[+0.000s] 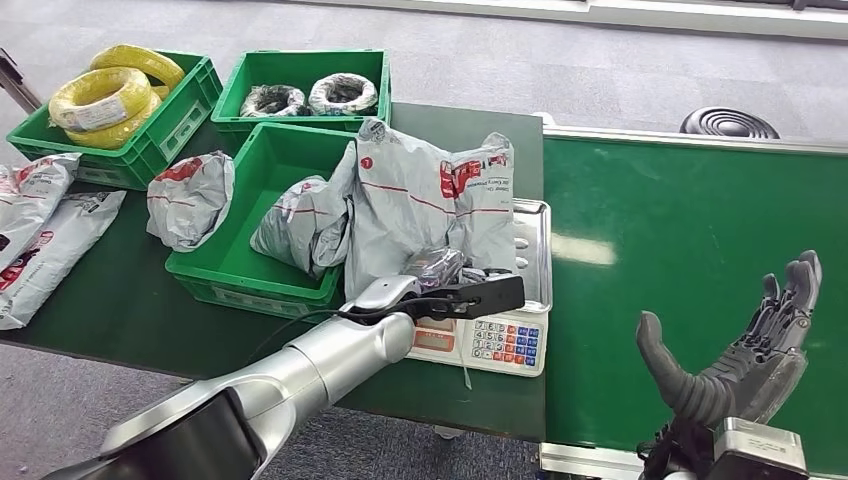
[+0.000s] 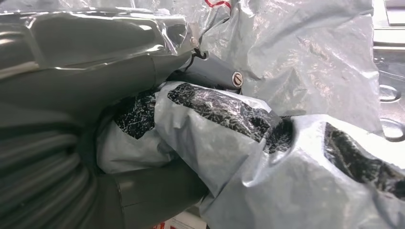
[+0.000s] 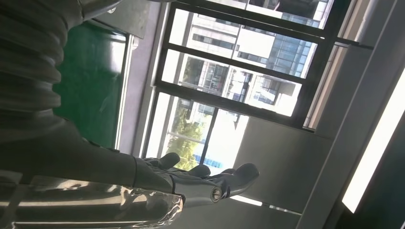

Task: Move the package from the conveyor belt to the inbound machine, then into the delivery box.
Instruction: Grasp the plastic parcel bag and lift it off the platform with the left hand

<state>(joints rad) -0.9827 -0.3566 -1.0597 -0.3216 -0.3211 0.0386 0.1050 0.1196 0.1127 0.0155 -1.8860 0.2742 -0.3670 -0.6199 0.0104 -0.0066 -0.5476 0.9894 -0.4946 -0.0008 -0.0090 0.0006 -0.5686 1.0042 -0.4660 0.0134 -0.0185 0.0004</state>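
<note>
**Left hand grips the package over the scale; right hand idle above the belt**

The landmark is the weighing scale (image 1: 505, 330), a steel-topped unit with a keypad, standing on the dark green table (image 1: 120, 290) just beside the conveyor belt (image 1: 690, 240). Touching the scale's left side is a green crate (image 1: 225, 270) holding one grey mail bag (image 1: 300, 225). Beyond that crate stand two more green crates, one with yellow cable coils (image 1: 105, 95), one with dark coils (image 1: 305, 95). Further left of the scale lie several more grey bags (image 1: 190, 195).

The package (image 1: 425, 205) (a big crumpled grey poly bag with red print) stands over the scale's tray, leaning across the near crate's rim. The left hand (image 1: 440, 285) clutches its lower edge, thumb (image 2: 153, 193) and fingers (image 2: 215, 76) pinching the plastic.

The right hand (image 1: 745, 355) hangs right of the scale over the belt, fingers spread, holding nothing.
</note>
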